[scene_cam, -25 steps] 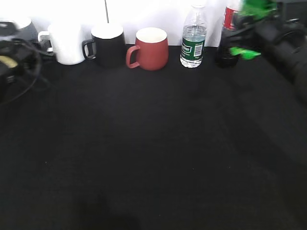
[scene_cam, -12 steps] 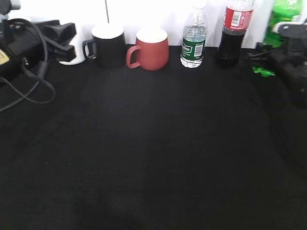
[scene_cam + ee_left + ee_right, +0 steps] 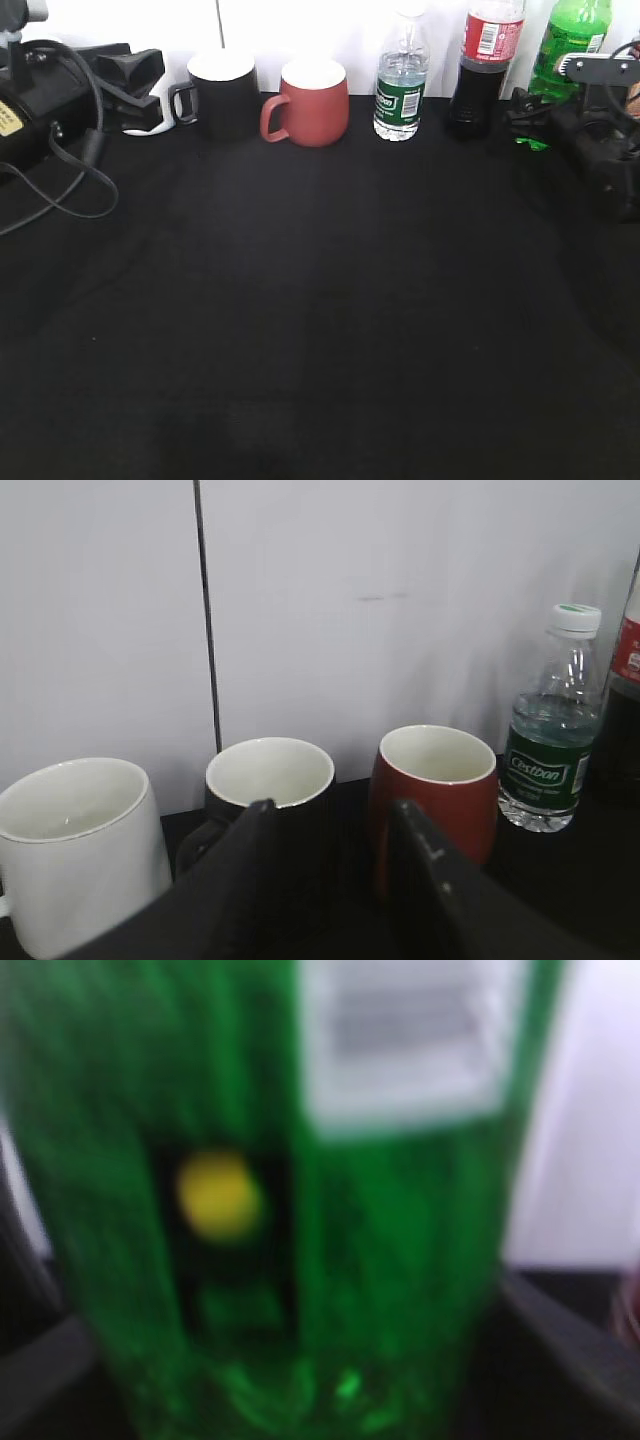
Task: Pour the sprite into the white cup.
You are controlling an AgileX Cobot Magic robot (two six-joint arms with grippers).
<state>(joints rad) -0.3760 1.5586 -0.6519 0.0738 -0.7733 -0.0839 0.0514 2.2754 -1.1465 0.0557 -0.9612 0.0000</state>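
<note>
The sprite (image 3: 570, 45), a bright green bottle, stands at the back right, by the wall. It fills the right wrist view (image 3: 300, 1210), blurred. My right gripper (image 3: 530, 115) is at its base, open, with one finger (image 3: 575, 1345) on each side of the bottle. The white cup (image 3: 70, 850) stands at the back left. In the exterior view only a sliver of the white cup (image 3: 150, 129) shows behind my left gripper (image 3: 150, 90). In its wrist view the left gripper (image 3: 330, 815) is open and empty, aimed at the black mug, with the cup to its left.
Along the back wall stand a black mug (image 3: 222, 90), a red mug (image 3: 310, 100), a clear water bottle (image 3: 400, 90) and a cola bottle (image 3: 485, 60). The black cloth (image 3: 320, 300) covers the table. A cable (image 3: 60, 200) hangs from the left arm.
My right arm has come down with the sprite. My left arm has come forward in front of the white cup and now hides most of it.
</note>
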